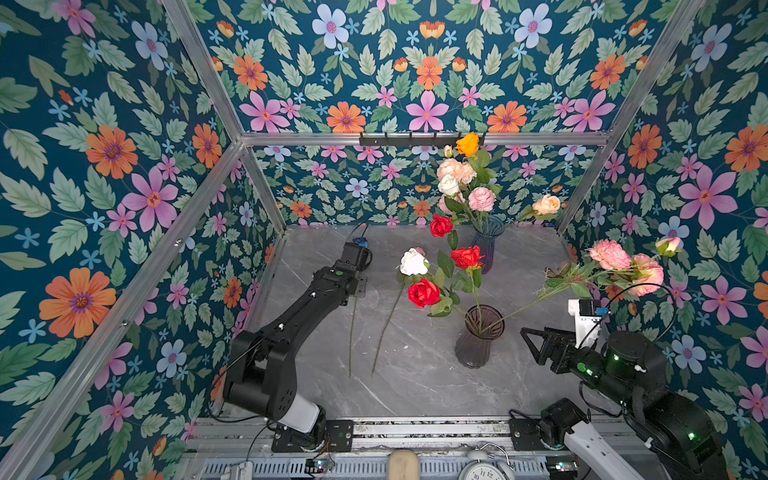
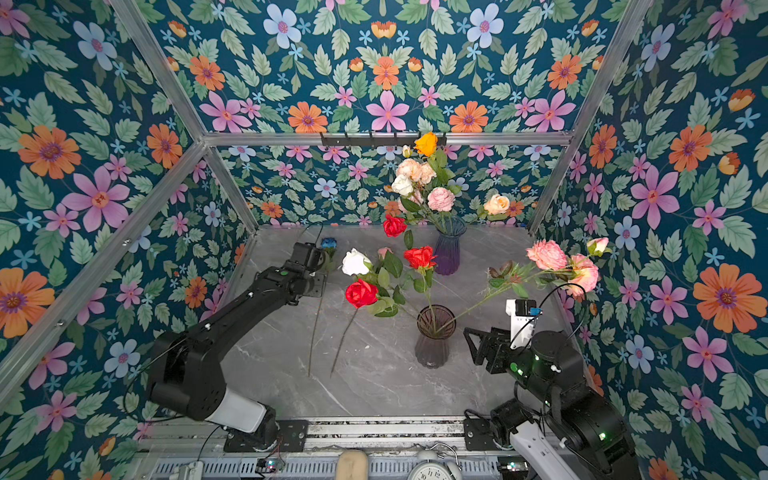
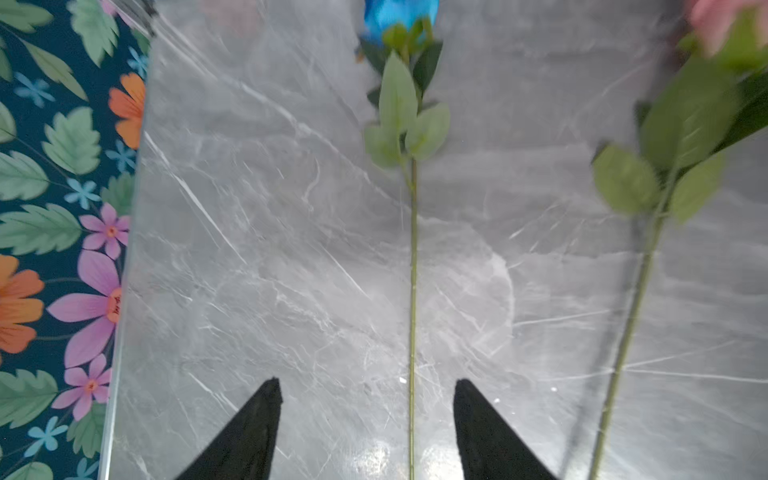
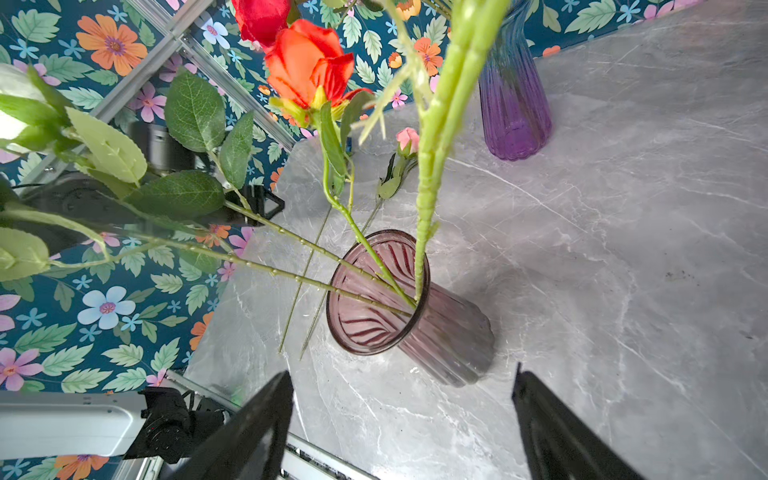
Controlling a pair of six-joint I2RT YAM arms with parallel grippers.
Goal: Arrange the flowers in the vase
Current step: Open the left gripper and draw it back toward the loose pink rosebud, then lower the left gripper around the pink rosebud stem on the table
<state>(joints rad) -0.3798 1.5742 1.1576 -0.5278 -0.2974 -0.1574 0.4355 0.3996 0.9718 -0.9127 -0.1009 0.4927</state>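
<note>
While left gripper point(image 3: 365, 381) and right gripper point(image 4: 402, 371) gape empty, two vases point(image 1: 473, 345) point(image 1: 486, 249), two loose stems point(image 1: 353, 332) point(image 1: 387, 332) on table point(image 1: 415, 386).

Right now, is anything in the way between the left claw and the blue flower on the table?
Nothing visible. The blue rose lies bare on the table, its stem between the open fingers of the left gripper; the pink flower lies apart, beside it.

Robot test cell in a lab.
An aluminium frame point(image 1: 299, 138) carries printed floral wallpaper point(image 1: 415, 62) panels around a grey marble-look tabletop point(image 1: 415, 386); the left arm point(image 1: 291, 320) and right arm point(image 1: 623, 365) are mounted on a metal rail point(image 1: 415, 430) with loose cables.
</note>
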